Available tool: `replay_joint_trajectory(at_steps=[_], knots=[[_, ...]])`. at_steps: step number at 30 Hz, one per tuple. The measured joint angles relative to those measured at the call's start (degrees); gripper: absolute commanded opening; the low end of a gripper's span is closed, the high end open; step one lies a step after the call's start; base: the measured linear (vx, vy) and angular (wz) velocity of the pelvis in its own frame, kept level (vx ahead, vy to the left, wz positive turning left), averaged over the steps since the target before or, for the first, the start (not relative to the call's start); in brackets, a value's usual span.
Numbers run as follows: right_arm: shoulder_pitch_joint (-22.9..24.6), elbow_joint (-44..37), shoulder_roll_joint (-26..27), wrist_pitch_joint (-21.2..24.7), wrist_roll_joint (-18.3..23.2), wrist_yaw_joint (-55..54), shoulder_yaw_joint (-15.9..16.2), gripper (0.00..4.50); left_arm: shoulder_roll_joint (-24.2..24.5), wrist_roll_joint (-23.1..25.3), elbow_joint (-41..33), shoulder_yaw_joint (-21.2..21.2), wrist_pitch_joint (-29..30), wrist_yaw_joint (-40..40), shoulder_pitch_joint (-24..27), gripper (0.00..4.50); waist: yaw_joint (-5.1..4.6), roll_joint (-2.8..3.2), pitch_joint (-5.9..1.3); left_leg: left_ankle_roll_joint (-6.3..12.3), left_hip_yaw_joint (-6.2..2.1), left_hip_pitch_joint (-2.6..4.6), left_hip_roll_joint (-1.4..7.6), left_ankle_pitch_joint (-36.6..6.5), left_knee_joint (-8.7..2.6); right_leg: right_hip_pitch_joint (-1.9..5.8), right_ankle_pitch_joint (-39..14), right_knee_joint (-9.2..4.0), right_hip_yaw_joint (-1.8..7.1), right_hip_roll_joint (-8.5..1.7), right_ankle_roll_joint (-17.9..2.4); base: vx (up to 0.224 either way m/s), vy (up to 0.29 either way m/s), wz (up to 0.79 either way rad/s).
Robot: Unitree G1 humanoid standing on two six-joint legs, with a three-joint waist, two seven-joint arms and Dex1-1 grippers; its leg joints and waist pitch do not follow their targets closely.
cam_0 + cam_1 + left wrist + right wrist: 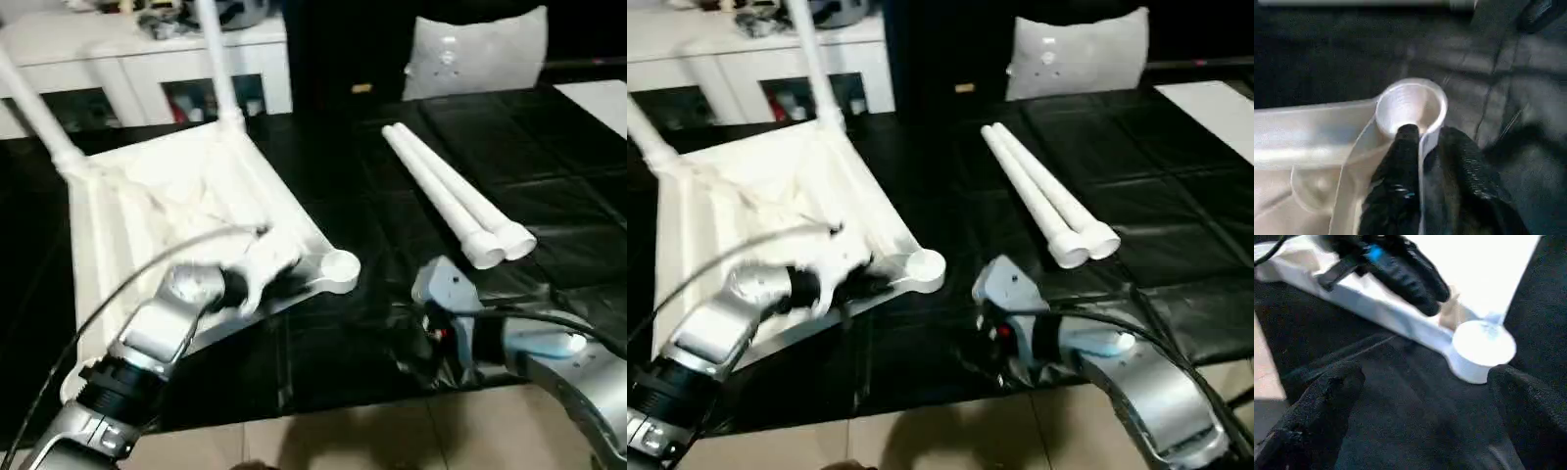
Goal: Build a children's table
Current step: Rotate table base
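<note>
The children's table top (176, 196) lies upside down on the black mat, ribs facing up. Two white legs (220, 59) stand in its far corner sockets. Another two legs (451, 201) lie loose side by side on the mat to the right. My left gripper (1425, 134) sits at the top's near right corner, its black fingers (1400, 166) closed either side of the thin rim just behind the empty round socket (1410, 103). Low over the mat, my right gripper (1422, 374) is open wide and faces that same socket (1484, 347) from a short distance.
A white cabinet (118, 59) with shelves stands behind the table top. Past the loose legs sits a white cushion-like bag (480, 49), and a white sheet (602, 98) lies at the far right. The mat ends at tan floor (392, 441) near me.
</note>
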Motion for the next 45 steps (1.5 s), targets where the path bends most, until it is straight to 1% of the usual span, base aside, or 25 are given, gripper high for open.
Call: replay_joint_trajectory(at_steps=[4, 7, 12, 15, 17, 19, 20, 21, 22, 23, 24, 25, 26, 27, 28, 29, 32, 36, 38, 40, 41, 42, 43, 44, 45], knots=[[0.14, 1.46, 2.31, -0.89, -0.4, -3.11, -1.85, 4.5, -2.46, -5.0, -4.7, 5.1, 0.39, 2.32, 3.87, 1.36, -0.13, -0.2, 0.08, 0.0, 0.01, 0.0, 0.0, 0.0, 0.03, -0.01, 0.0, 0.02, 0.01, 0.0, 0.0, 0.0, 0.0, 0.0], [-0.1, 2.36, 7.78, -0.92, -1.35, -9.46, -4.46, 4.5, -6.45, -5.75, -8.74, 11.7, 2.31, 10.0, 6.53, 1.5, -0.29, -0.65, 0.15, -0.03, 0.01, 0.01, 0.02, 0.02, 0.04, -0.01, 0.0, 0.07, -0.02, 0.02, 0.0, 0.0, 0.0, 0.0], [0.14, 3.69, 15.54, -0.71, -3.17, -19.85, -7.46, 4.5, -12.4, -5.58, -16.04, 19.26, 4.47, 22.6, 14.16, 1.91, -1.07, -2.14, 0.49, -0.03, 0.02, -0.03, 0.02, 0.01, -0.01, -0.03, -0.08, 0.0, -0.01, 0.02, 0.14, 0.0, 0.0, 0.0], [1.37, 3.65, 20.04, 0.6, -4.52, -25.87, -7.9, 4.5, -16.71, -5.3, -20.73, 20.87, 5.65, 29.16, 18.92, 2.16, -1.17, -3.18, 0.46, -0.02, -0.01, -0.22, 0.03, 0.0, -0.04, -0.12, -0.25, -0.09, -0.03, 0.04, 0.42, 0.0, 0.0, 0.0], [2.47, 3.63, 22.11, 1.76, -5.44, -28.62, -7.63, 4.5, -18.67, -4.61, -23.47, 21.8, 6.96, 32.66, 20.71, 2.33, -1.21, -3.39, 0.48, -0.06, -0.24, -0.19, 0.07, -0.03, -0.04, 0.0, -0.08, -0.2, -0.16, 0.15, 0.14, 0.0, 0.0, 0.0], [2.58, 3.65, 22.25, 2.33, -6.43, -29.83, -7.01, 4.5, -19.31, -3.76, -24.74, 22.28, 7.43, 34.95, 21.0, 2.45, -1.71, -3.27, 0.53, -0.16, -0.72, -0.08, 0.53, 0.03, -0.14, 0.36, 0.11, -0.43, -0.74, 0.39, -0.22, -0.005, -0.032, 0.02], [2.56, 3.64, 22.4, 2.41, -6.62, -30.32, -6.9, 4.5, -19.25, -3.29, -25.46, 22.66, 7.55, 35.8, 20.98, 2.54, -2.11, -3.31, 0.51, -0.42, -1.04, 0.02, 1.14, 0.16, -0.15, 0.48, 0.08, -0.05, -1.52, 0.57, -0.7, -0.009, -0.065, 0.04], [2.51, 3.64, 22.65, 2.51, -6.71, -30.83, -6.9, 4.5, -18.88, -3.15, -25.86, 22.9, 7.69, 36.28, 21.0, 2.59, -2.35, -3.41, 0.45, -0.8, -1.18, 0.08, 1.53, 0.34, -0.2, 0.11, -0.43, 0.73, -2.04, 0.64, -1.66, -0.012, -0.115, -0.01], [2.44, 3.64, 22.86, 2.58, -6.8, -31.14, -6.92, 4.5, -18.67, -3.12, -26.23, 23.17, 7.8, 36.6, 20.99, 2.59, -2.66, -3.86, 0.29, -1.14, -1.27, 0.14, 1.81, 0.53, -0.19, 0.02, -0.84, 1.62, -2.42, 0.68, -2.17, -0.02, -0.173, -0.02], [2.43, 3.61, 22.91, 2.65, -6.81, -31.3, -7.13, 4.5, -18.43, -2.96, -26.61, 23.01, 8.34, 36.89, 21.0, 2.59, -3.0, -4.74, 0.23, -1.14, -1.32, 0.31, 2.07, 0.87, -0.19, -0.24, -1.49, 2.41, -2.84, 0.8, -2.52, -0.02, -0.173, -0.02], [2.48, 3.62, 22.79, 2.7, -6.79, -31.25, -7.55, 4.5, -18.41, -2.42, -26.66, 22.45, 9.0, 37.37, 21.1, 2.59, -3.03, -5.04, 0.21, -0.16, -0.8, 0.02, 2.05, 0.17, 0.3, -0.49, -1.53, 2.45, -2.99, 1.31, -2.77, -0.051, -0.18, -0.01], [2.5, 3.62, 22.46, 2.71, -6.79, -31.14, -8.08, 4.5, -18.37, -1.96, -26.65, 21.74, 9.4, 37.58, 21.13, 2.59, -2.48, -5.31, 0.25, 3.0, -0.62, -0.68, 1.83, -1.63, 3.04, -0.64, -1.57, 2.43, -2.91, 1.34, -2.78, -0.062, -0.155, -0.07], [2.83, 3.61, 22.09, 2.75, -6.75, -30.95, -8.88, 4.5, -18.58, -1.81, -26.64, 20.53, 9.66, 37.66, 21.3, 2.59, -2.13, -5.53, 0.33, 4.27, -0.58, -1.31, 0.12, -2.39, 5.59, -0.73, -1.36, 2.19, -2.76, 1.32, -2.83, -0.062, -0.155, -0.07], [2.89, 3.59, 21.88, 2.76, -6.67, -30.78, -9.21, 4.5, -18.53, -1.8, -26.86, 20.13, 9.77, 37.66, 21.28, 2.59, -1.83, -5.62, 0.29, 4.24, -0.58, -0.98, -1.28, -2.4, 5.22, -0.97, -1.27, 2.11, -2.74, 1.4, -2.7, -0.05, -0.133, -0.07], [2.89, 3.45, 21.8, 2.76, -6.57, -30.68, -9.73, 4.5, -18.27, -1.75, -27.45, 20.06, 9.9, 37.64, 21.28, 2.59, -1.48, -5.18, 0.15, 4.16, -0.62, -0.73, -2.23, -2.44, 4.11, -1.24, -1.22, 2.05, -2.8, 2.07, -2.6, -0.041, -0.092, -0.01], [3.03, 3.26, 21.99, 2.76, -6.26, -30.5, -9.89, 4.5, -17.07, -1.56, -28.47, 19.91, 10.06, 37.44, 21.32, 2.59, -0.98, -4.64, 0.33, 2.67, -1.21, -0.4, -2.4, -2.54, 2.8, -1.24, -1.05, 1.85, -3.41, 2.77, -2.47, -0.041, -0.092, -0.01], [4.04, 3.0, 22.93, 2.76, -5.43, -29.41, -8.39, 4.5, -16.51, -0.91, -28.84, 19.72, 10.32, 37.32, 22.56, 2.59, -0.71, -3.89, 0.59, 1.57, -1.58, 0.05, -1.02, -1.97, 1.78, -0.17, -0.75, -0.44, -5.28, 3.28, -2.39, -0.011, -0.028, 0.01], [4.02, 2.66, 23.5, 2.76, -4.84, -29.47, -8.25, 4.5, -16.91, -1.13, -28.98, 19.75, 10.44, 37.54, 22.61, 2.59, -0.81, -3.38, 0.73, 1.27, -0.85, 0.86, -0.11, -1.8, 1.58, 1.38, 0.0, -1.9, -6.42, 3.06, -2.99, 0.0, 0.0, 0.0], [3.92, 1.97, 23.49, 2.76, -4.81, -29.36, -8.21, 4.5, -17.32, -1.37, -29.39, 19.84, 10.55, 37.86, 22.61, 2.59, -1.24, -3.24, 1.28, 1.07, -0.61, 1.81, -0.21, -1.94, 1.57, 2.06, -0.01, -2.09, -6.6, 2.71, -2.98, 0.0, 0.0, 0.0], [3.88, 1.9, 23.37, 2.75, -4.83, -29.06, -7.74, 4.5, -17.31, -1.61, -29.74, 19.83, 10.58, 37.93, 22.88, 2.59, -2.1, -2.75, 1.89, 0.53, -0.58, 2.91, 0.0, -2.59, 1.46, 3.65, -0.24, -2.83, -7.94, 2.0, -2.63, 0.018, 0.069, -0.05], [3.87, 1.87, 23.42, 2.72, -4.82, -28.67, -7.43, 4.5, -17.1, -1.65, -30.02, 19.78, 10.6, 37.93, 22.88, 2.59, -2.27, -2.71, 2.15, 0.45, -0.51, 3.23, -0.08, -2.83, 1.23, 4.15, -2.41, -0.94, -7.4, 1.87, -1.45, 0.02, 0.055, -0.11], [4.0, 1.86, 23.44, 2.72, -4.82, -28.4, -7.24, 4.5, -16.94, -1.66, -30.09, 19.73, 10.62, 37.93, 22.87, 2.59, -2.31, -2.86, 2.35, 0.49, -0.12, 3.68, -0.46, -3.0, 1.1, 3.82, -4.24, 1.52, -5.93, 1.6, -1.31, 0.071, 0.018, 0.01], [4.03, 1.85, 23.41, 2.73, -4.82, -28.24, -7.14, 4.5, -16.75, -1.67, -30.31, 19.7, 10.63, 37.91, 22.93, 2.59, -2.7, -4.3, 2.3, 0.45, 0.34, 4.58, -1.35, -3.17, 1.0, 3.92, -5.14, 2.58, -3.96, 0.58, -1.45, 0.127, -0.041, -0.01], [3.91, 1.82, 23.08, 2.67, -4.82, -28.15, -7.16, 4.5, -16.86, -1.66, -30.4, 19.72, 10.64, 37.91, 23.25, 2.59, -2.29, -5.5, 1.99, 0.15, 0.59, 4.93, -1.83, -3.75, 1.24, 4.04, -5.16, 2.99, -3.24, 0.31, -1.59, 0.127, -0.041, -0.01], [3.88, 1.72, 22.56, 2.62, -4.82, -28.12, -7.27, 4.5, -17.32, -1.66, -30.38, 19.59, 10.67, 37.91, 23.64, 2.59, -1.44, -5.25, 1.73, 1.34, -0.09, 4.36, -2.13, -4.95, 2.44, 4.33, -5.4, 2.89, -3.19, 0.39, -1.61, 0.153, -0.047, -0.12]])
